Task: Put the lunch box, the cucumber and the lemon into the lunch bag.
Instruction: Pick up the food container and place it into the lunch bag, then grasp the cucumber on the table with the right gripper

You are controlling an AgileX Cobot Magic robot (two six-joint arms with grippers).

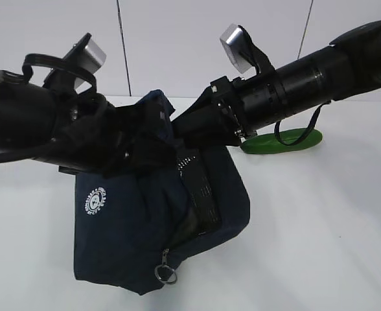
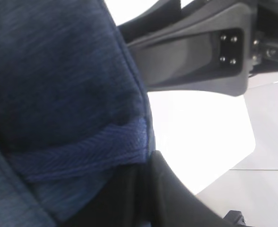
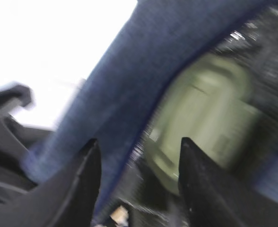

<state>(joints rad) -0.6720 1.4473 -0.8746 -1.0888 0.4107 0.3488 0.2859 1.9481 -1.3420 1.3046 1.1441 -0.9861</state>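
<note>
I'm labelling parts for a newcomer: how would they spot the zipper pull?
Find the navy lunch bag on the white table. At its bottom front edge hangs the zipper pull, a metal ring, the only shiny piece on the dark fabric.

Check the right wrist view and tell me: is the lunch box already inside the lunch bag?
Yes, the lunch box with its pale green lid lies inside the open lunch bag.
</note>
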